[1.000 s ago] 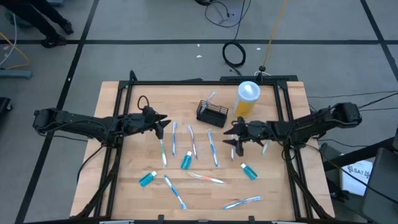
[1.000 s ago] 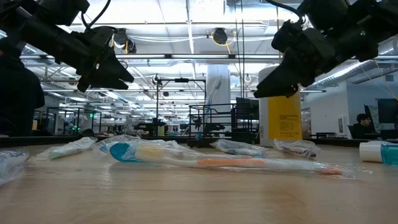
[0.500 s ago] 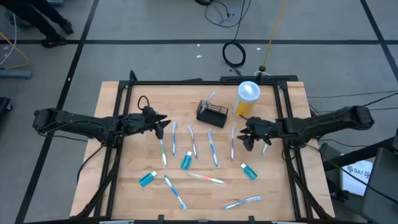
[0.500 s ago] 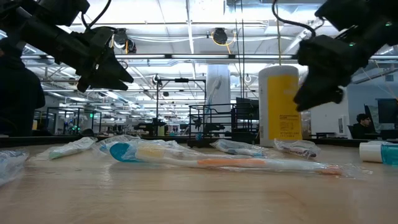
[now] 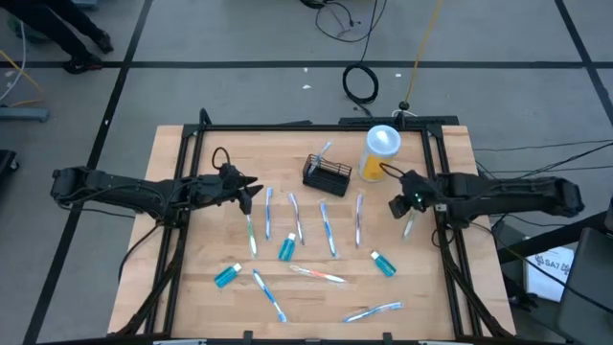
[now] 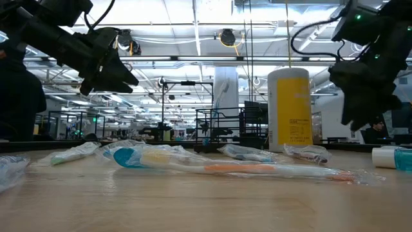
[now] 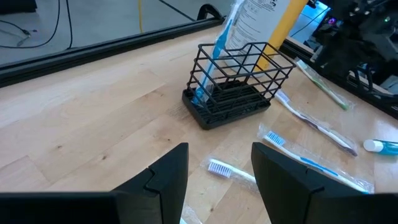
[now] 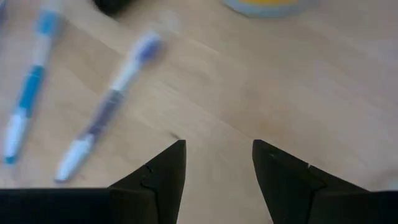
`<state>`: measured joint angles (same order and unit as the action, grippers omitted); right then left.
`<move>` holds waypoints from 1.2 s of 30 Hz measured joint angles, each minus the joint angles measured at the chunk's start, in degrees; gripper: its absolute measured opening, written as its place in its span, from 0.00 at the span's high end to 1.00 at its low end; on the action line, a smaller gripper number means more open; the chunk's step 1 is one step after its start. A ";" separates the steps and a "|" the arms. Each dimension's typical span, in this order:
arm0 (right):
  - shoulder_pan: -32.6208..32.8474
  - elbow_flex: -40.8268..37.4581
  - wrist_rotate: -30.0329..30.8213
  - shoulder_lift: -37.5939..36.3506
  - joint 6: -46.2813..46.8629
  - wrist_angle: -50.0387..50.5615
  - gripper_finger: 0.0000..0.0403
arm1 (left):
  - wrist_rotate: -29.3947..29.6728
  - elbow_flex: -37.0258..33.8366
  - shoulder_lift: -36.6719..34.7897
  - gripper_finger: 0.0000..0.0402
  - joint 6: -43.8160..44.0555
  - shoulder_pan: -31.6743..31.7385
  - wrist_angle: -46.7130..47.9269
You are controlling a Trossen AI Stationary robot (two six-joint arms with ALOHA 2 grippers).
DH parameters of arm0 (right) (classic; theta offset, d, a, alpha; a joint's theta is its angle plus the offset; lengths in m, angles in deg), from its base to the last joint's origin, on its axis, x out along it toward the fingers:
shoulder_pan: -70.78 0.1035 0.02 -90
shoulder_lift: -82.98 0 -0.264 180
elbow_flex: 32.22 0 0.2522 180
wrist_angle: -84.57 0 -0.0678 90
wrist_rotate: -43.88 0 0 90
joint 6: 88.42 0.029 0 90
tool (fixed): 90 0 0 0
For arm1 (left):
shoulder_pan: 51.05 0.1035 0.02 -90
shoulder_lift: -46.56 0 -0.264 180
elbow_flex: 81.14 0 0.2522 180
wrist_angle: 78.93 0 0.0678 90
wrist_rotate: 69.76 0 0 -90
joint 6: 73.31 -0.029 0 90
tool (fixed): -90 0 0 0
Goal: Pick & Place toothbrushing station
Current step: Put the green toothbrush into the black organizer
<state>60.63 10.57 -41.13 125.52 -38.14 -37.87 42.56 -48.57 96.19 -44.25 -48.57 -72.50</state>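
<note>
Left gripper [image 5: 251,190]: fingers [image 7: 168,171] apart, empty, held above the surface [image 5: 441,297] on its left half. Right gripper [image 5: 397,202]: fingers [image 8: 165,168] apart, empty, near the right edge, just below the yellow cup [image 5: 378,153].

Count: one toothbrushing station [image 5: 327,175], one yellow cup with white lid, three small blue tubes [image 5: 227,276], roughly nine wrapped toothbrushes [image 5: 329,230] scattered flat.

The toothbrushing station stands upright at the back centre, between both grippers and apart from each, just beside the cup. One blue toothbrush [image 7: 219,53] stands inside it.
</note>
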 joint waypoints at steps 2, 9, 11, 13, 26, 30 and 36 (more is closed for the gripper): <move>-2.26 1.05 -0.71 0.75 0.02 4.42 0.55 | 0.00 0.00 0.00 0.55 0.00 0.00 -0.02; -9.37 1.96 -0.60 4.59 -0.12 6.98 0.55 | 0.04 0.00 0.00 0.55 0.00 0.00 -0.13; -10.74 1.96 -0.60 6.44 -0.73 8.59 0.55 | 0.03 0.00 0.00 0.55 -0.01 -0.01 -0.13; -11.57 1.96 -0.60 8.51 -1.30 10.83 0.55 | 0.04 0.00 0.00 0.55 -0.02 0.00 -0.11; -12.02 1.30 -0.56 15.93 2.32 14.16 0.55 | 0.04 0.00 0.00 0.55 -0.35 0.00 0.86; -12.02 1.26 -0.33 16.94 2.30 14.18 0.55 | 0.10 0.00 0.00 0.55 -0.35 0.00 1.77; -12.02 1.21 0.95 18.64 0.68 14.51 0.57 | 0.13 0.00 0.00 0.55 -0.31 0.00 1.67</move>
<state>48.61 11.78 -40.18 144.16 -37.46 -23.36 42.70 -48.57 96.19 -44.56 -48.57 -70.83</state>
